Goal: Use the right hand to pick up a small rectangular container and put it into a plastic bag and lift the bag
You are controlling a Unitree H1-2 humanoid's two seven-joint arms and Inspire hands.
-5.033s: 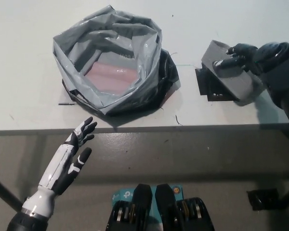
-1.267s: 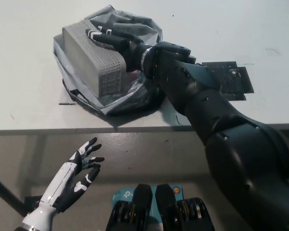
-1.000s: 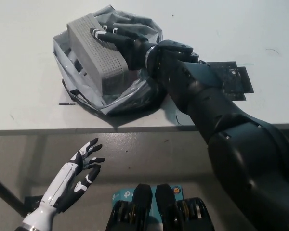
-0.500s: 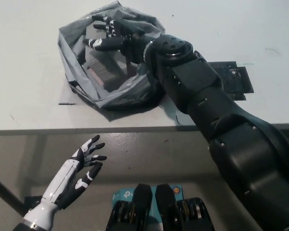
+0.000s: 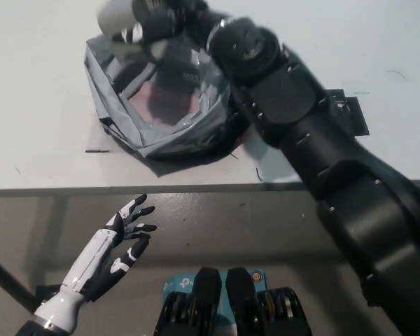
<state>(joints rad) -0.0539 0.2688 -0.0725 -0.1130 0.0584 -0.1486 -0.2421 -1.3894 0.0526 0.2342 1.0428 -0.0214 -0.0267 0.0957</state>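
Your black right hand sits at the top of the frame, just left of centre, over the far rim of the grey plastic bag. It is blurred, and you cannot tell whether its fingers are closed or apart. A pale grey shape shows right beside it at the upper left of the hand; it is too smeared to say whether that is the container or a fold of the bag. Your right arm runs diagonally from the lower right corner up across the bag's right side, hiding that edge.

The bag stands open on the white table in the upper left of the frame, its rim rolled and crumpled. Inside, at the bottom, you see a pinkish flat surface. You cannot clearly make out the small rectangular container in the bag.

To the right of the arm, a black flat mat lies on the table.

Your white left hand rests at the lower left, below the table's front edge, fingers spread and holding nothing.
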